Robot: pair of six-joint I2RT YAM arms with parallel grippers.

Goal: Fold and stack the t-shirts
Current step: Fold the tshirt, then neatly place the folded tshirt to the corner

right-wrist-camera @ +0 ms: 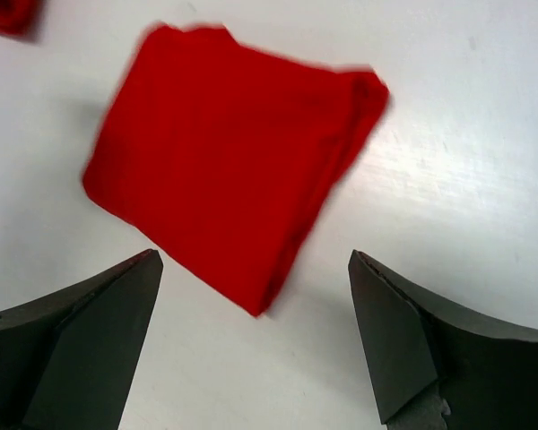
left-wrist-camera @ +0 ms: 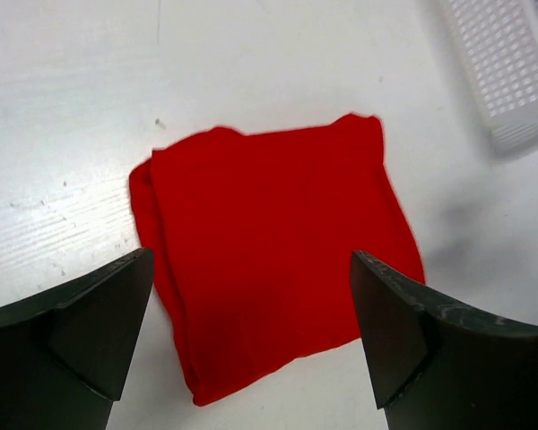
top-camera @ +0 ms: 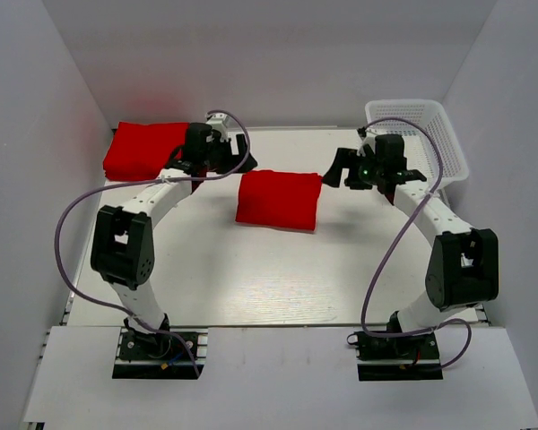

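On the desk (top-camera: 251, 287), with the red pile (top-camera: 143, 148) lying beyond and left of the folded t-shirt (top-camera: 278, 199), the left fingers (left-wrist-camera: 90, 331) and right fingers (right-wrist-camera: 403, 340) are hovering spread wide either side of that t-shirt, apparently preparing to pinch it and carry it onto the pile.

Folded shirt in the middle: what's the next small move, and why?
Probably lower the left gripper onto the folded shirt and close. It lies apart from the red pile at far left. Both jaws hang open and empty, the left nearer that pile.
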